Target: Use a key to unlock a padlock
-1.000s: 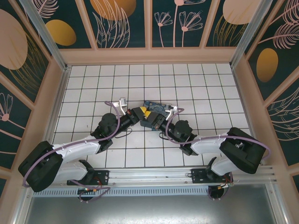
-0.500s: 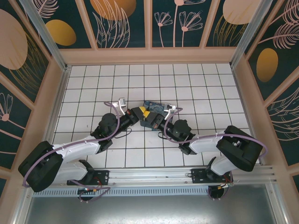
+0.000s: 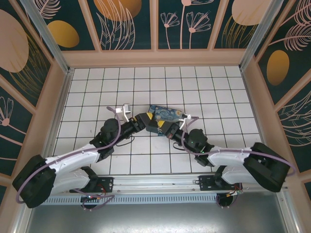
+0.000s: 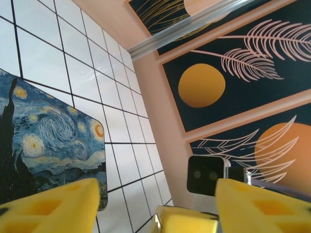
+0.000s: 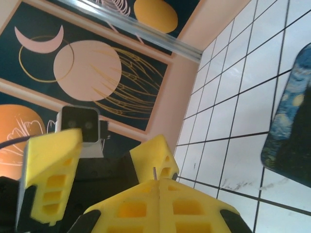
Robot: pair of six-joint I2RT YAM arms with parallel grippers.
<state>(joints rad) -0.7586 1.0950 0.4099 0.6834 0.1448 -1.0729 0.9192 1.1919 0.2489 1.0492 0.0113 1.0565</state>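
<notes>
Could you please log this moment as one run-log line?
left hand: open | right hand: shut | pose: tips facing, close | mat: on tiles behind them

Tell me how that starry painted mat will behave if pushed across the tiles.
The mat lies flat and low on the tiled floor, so it would probably slide rather than tip or roll. Its thin shape and rounded corners suggest it is flexible, not rigid.

Lab booth: tiled floor [image 3: 87, 97], painted panels [image 3: 184, 24]

L pincer [image 4: 156, 196] wide, R pincer [image 5: 158, 187] tight
</notes>
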